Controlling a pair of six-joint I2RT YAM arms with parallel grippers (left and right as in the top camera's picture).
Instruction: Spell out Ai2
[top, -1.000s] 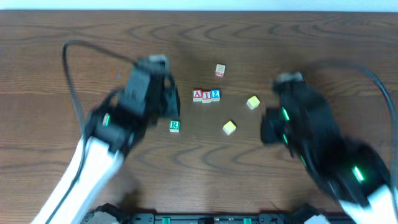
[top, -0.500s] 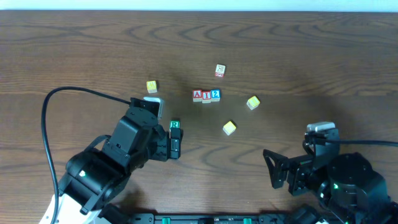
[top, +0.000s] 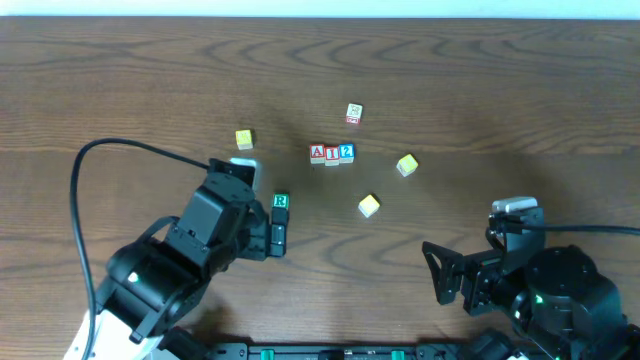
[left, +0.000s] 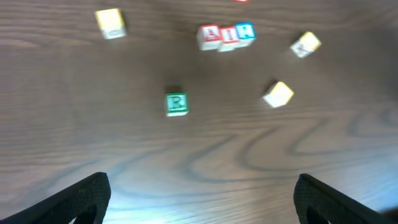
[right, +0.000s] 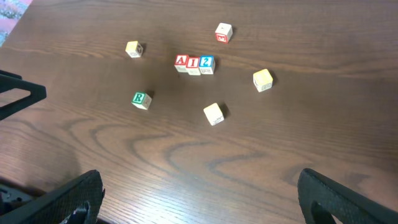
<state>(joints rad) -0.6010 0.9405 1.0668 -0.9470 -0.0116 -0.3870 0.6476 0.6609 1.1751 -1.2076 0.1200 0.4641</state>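
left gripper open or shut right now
Open. The left gripper shows its fingers wide apart in the wrist view, holding nothing.

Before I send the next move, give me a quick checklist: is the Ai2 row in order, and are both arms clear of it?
1. A block, I block and 2 block in one row, in that order: ok.
2. Row blocks side by side, no gap seen: ok.
3. Green R block and nearest yellow block apart from the row: ok.
4. Left pincer open, empty, away from the row: ok.
5. Right pincer open, empty, away from the row: ok.
6. Row square to the table edge: ok.
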